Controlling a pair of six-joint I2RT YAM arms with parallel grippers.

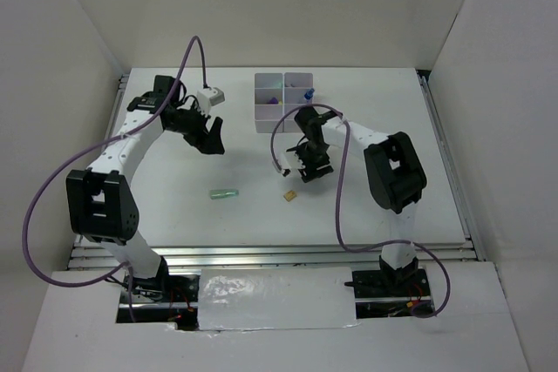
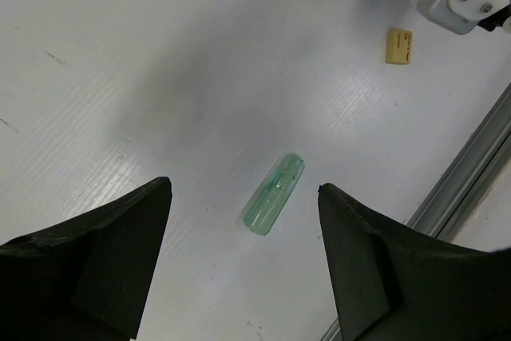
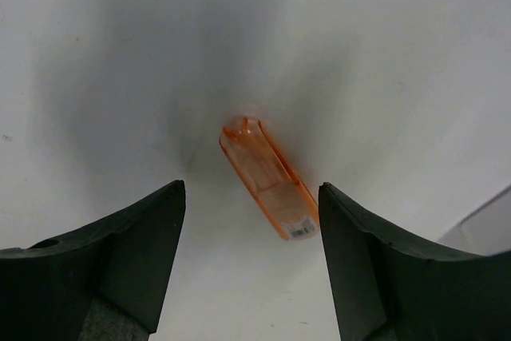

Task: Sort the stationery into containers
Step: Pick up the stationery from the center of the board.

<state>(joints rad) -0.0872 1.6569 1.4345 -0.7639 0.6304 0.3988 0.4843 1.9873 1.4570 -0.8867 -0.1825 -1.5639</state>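
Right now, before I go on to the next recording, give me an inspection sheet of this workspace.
Surface: white table, no spills seen.
Job's things: green marker and tan block lying loose on the table; orange marker lying flat; white bins at the far side, some holding coloured items.
Clutter: nothing seen.
End effectors: left end effector open above the green marker; right end effector open over the orange marker; neither grips anything.
Cables: purple cables loop off both arms, away from the loose items.
Surroundings: white walls; metal rail at the near edge.

Open table (image 2: 160, 77) rings the green marker (image 2: 274, 194); tan block (image 2: 399, 45) well apart.
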